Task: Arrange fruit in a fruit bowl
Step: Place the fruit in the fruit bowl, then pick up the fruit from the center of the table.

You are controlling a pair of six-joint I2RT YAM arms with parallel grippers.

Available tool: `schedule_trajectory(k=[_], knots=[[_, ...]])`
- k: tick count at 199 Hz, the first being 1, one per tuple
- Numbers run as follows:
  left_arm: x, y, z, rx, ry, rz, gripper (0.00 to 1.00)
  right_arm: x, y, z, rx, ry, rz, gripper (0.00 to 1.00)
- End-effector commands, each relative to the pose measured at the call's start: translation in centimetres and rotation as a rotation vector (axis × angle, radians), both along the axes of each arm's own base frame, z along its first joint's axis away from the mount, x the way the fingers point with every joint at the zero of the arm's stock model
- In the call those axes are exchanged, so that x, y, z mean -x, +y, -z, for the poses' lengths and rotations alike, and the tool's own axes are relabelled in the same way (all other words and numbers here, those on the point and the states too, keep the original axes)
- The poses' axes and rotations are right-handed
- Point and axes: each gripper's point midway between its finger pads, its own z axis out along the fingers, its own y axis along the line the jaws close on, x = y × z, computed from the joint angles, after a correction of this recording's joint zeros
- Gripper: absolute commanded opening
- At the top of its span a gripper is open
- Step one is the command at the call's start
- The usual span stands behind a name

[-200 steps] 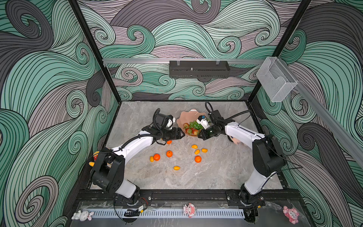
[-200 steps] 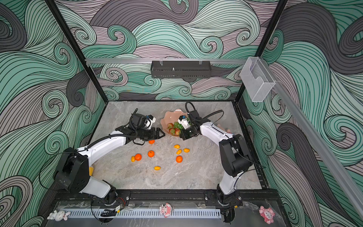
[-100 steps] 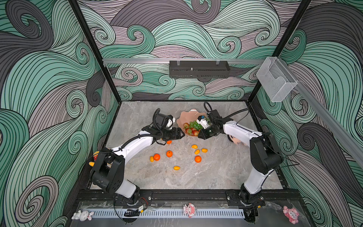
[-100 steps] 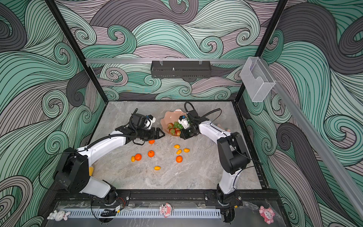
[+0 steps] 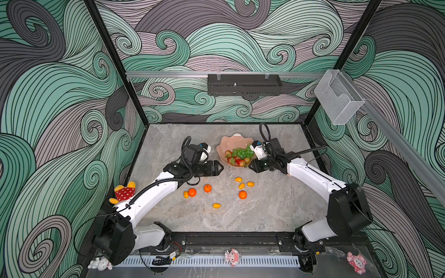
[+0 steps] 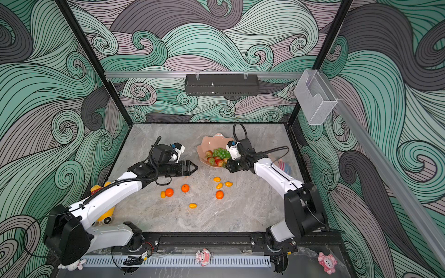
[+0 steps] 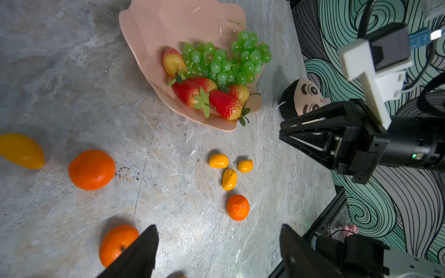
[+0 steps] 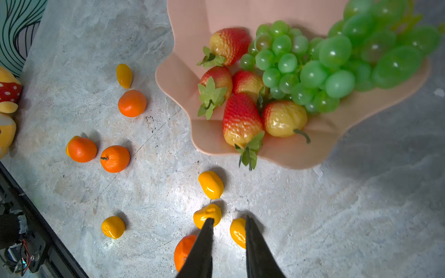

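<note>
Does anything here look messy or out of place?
Yes. Tangerines and small yellow fruits lie scattered on the table outside the pink bowl, which holds only strawberries and grapes. A plush doll lies near the bowl.

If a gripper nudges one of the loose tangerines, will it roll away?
Likely: the tangerine looks nearly round and sits free on the flat table. Its smooth, slightly glossy skin might slip in a pinch grip.

The fruit bowl (image 5: 234, 140) sits on the bench (image 5: 265, 211) between my left pincer (image 5: 220, 168) and right pincer (image 5: 250, 166) — grapes (image 5: 242, 152) and strawberries (image 5: 237, 161) in it, tangerines (image 5: 207, 188) and ovals (image 5: 241, 185) before it.
</note>
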Motion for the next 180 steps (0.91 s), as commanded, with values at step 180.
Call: schedule_trajectory(k=[180], knots=[[9.0, -2.6, 5.8, -0.028, 0.098, 0.02, 0.82, 13.8, 1.9, 3.8, 0.116, 0.034, 0.005, 0.51]])
